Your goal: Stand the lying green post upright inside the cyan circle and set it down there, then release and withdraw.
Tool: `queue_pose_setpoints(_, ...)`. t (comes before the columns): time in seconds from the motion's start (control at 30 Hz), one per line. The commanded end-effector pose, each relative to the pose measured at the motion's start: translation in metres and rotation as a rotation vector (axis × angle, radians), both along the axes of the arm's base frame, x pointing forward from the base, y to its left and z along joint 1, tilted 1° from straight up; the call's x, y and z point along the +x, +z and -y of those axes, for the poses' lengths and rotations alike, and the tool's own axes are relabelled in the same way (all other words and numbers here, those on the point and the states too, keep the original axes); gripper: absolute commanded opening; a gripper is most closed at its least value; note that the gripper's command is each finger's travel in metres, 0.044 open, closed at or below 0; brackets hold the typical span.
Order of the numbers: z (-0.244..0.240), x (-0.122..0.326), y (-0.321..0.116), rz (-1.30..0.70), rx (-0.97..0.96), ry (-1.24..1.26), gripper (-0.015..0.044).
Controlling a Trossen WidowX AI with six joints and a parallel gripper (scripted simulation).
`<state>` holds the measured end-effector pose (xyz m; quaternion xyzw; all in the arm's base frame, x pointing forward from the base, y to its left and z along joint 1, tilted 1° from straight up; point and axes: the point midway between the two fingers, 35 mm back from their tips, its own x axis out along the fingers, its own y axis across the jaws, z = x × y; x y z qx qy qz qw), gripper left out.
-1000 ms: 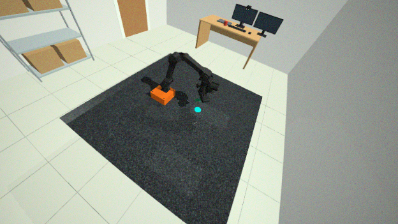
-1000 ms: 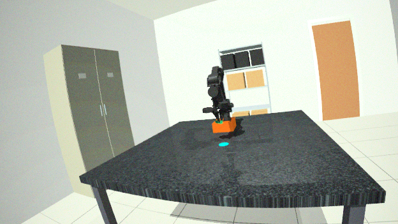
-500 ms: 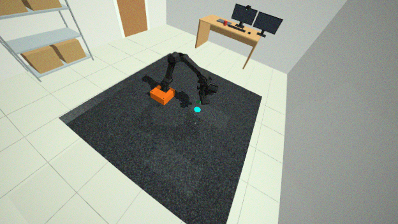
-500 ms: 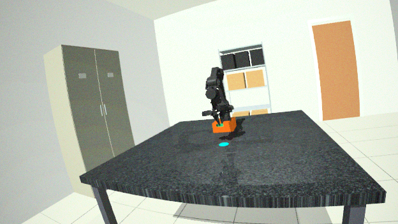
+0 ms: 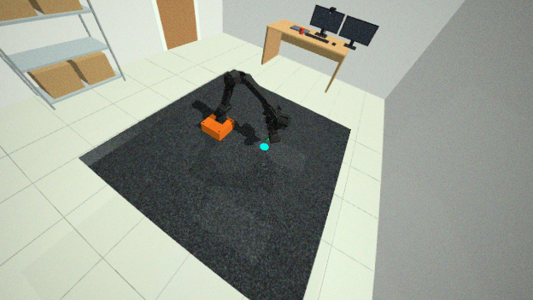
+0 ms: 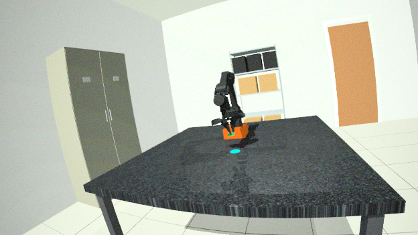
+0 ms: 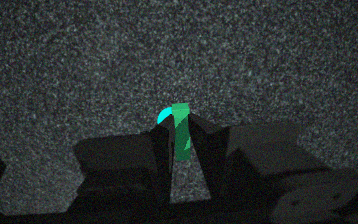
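Note:
My gripper [image 7: 180, 117] [image 5: 268, 139] [image 6: 230, 132] is shut on the green post [image 7: 181, 131] [image 6: 230, 134] [image 5: 266, 139]. The post points down out of the fingers, above the dark table [image 5: 222, 197] [image 6: 301, 168] [image 7: 100, 65]. The cyan circle [image 5: 264, 146] [image 6: 235, 151] [image 7: 162, 116] is a flat disc on the table. In the wrist view the post's far end covers most of the circle, and only its left edge shows. In the exterior view the post hangs clearly above the circle, not touching the table.
The arm's orange base [image 5: 217, 126] [image 6: 242, 132] stands on the table just behind the circle. Around the table are a desk with monitors [image 5: 307, 44], a shelf rack with boxes [image 5: 55, 56] [image 6: 258, 84] and a grey cabinet [image 6: 97, 114].

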<state>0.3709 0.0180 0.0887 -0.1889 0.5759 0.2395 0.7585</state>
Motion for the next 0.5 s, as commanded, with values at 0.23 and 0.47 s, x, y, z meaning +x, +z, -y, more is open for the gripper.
queue_pose_setpoints(0.23, 0.001, 0.007, -0.008, 0.049, 0.061, -0.032, 0.0023)
queue_pose_setpoints(0.47, 0.002, 0.012, -0.012, 0.086, 0.097, -0.048, 0.0023)
